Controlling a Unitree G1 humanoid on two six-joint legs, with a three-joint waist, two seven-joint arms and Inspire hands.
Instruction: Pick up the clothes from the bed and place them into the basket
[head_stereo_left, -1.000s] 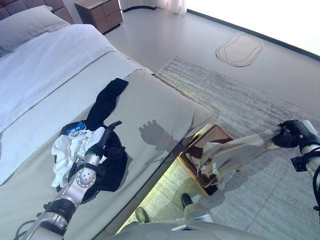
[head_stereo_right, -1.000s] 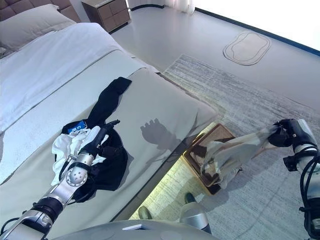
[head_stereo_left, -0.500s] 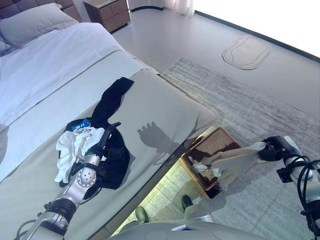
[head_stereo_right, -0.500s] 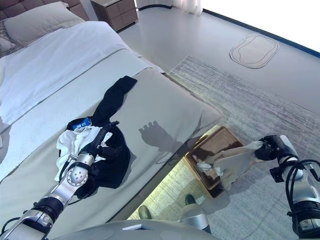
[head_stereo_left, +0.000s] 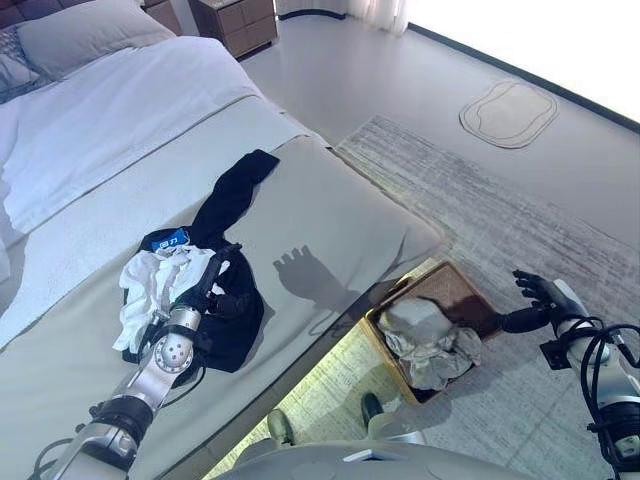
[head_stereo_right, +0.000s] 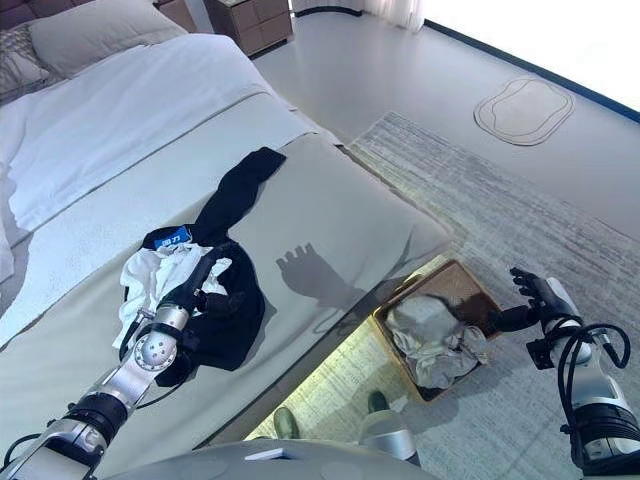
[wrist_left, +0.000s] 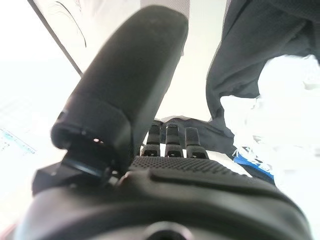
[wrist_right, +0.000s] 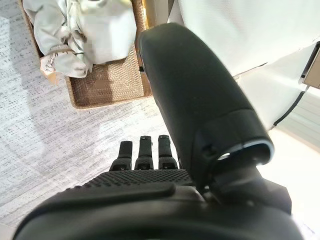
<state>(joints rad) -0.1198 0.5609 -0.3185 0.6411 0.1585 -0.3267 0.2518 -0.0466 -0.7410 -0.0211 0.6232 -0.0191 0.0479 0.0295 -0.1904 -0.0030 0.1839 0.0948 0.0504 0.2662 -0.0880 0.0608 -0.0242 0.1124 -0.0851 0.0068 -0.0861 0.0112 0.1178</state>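
A heap of clothes lies on the bed (head_stereo_left: 330, 215): a white garment (head_stereo_left: 148, 290), a black garment (head_stereo_left: 238, 318) and a long black piece (head_stereo_left: 235, 195) stretching toward the pillows. My left hand (head_stereo_left: 212, 280) hovers above the heap with its fingers straight; its wrist view shows the black cloth (wrist_left: 260, 45) and the white cloth (wrist_left: 282, 105) just past them. The brown wicker basket (head_stereo_left: 458, 288) stands on the floor beside the bed and holds a pale grey garment (head_stereo_left: 425, 335). My right hand (head_stereo_left: 533, 296) is open and empty, just right of the basket (wrist_right: 107, 85).
A grey rug (head_stereo_left: 520, 220) lies under the basket. An oval mat (head_stereo_left: 508, 112) lies farther off on the floor. A white duvet (head_stereo_left: 110, 115) and a pillow (head_stereo_left: 85, 30) cover the head of the bed. A wooden nightstand (head_stereo_left: 240, 18) stands beyond.
My right hand has let go of the pale garment, which now lies in the basket, and has opened and moved down, nearer the basket. The camera has shifted. My left hand stays above the heap.
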